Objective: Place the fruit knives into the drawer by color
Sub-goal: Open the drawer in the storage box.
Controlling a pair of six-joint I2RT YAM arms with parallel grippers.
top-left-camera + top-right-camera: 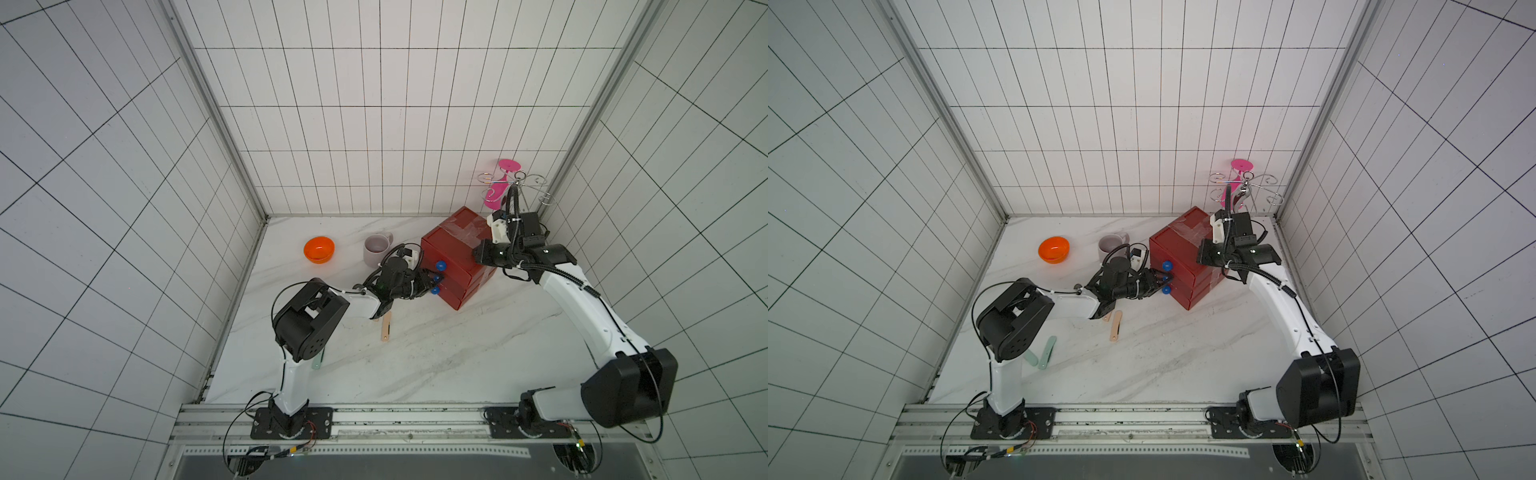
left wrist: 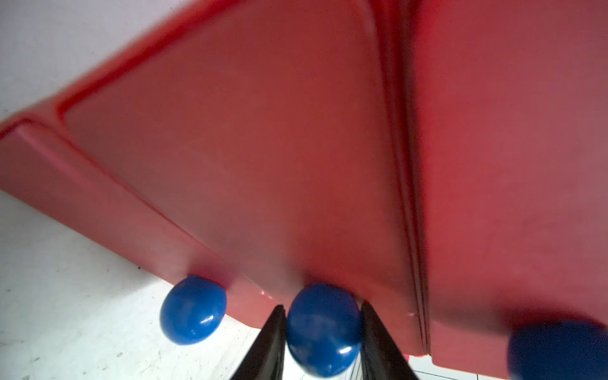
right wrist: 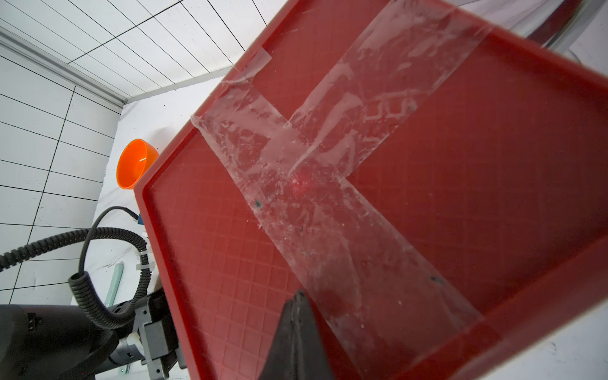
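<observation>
Mug (image 1: 377, 249) between bowl (image 1: 319, 248) and drawer (image 1: 457, 257), fruit knives (image 1: 386, 326) on table (image 1: 457, 353) before them

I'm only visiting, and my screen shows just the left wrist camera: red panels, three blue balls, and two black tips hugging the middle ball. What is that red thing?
Observer: It's a red chest of three stacked drawers on a marble table. The left tool is clasping its middle knob.
Visitor: Is the other arm busy?
Observer: The right tool is shut, with its tips on the chest's taped top.
Visitor: Where are the knives?
Observer: They're out on the table. A peach-pink fruit knife lies beside the left arm, and a pale mint fruit knife lies nearer that arm's base.
</observation>
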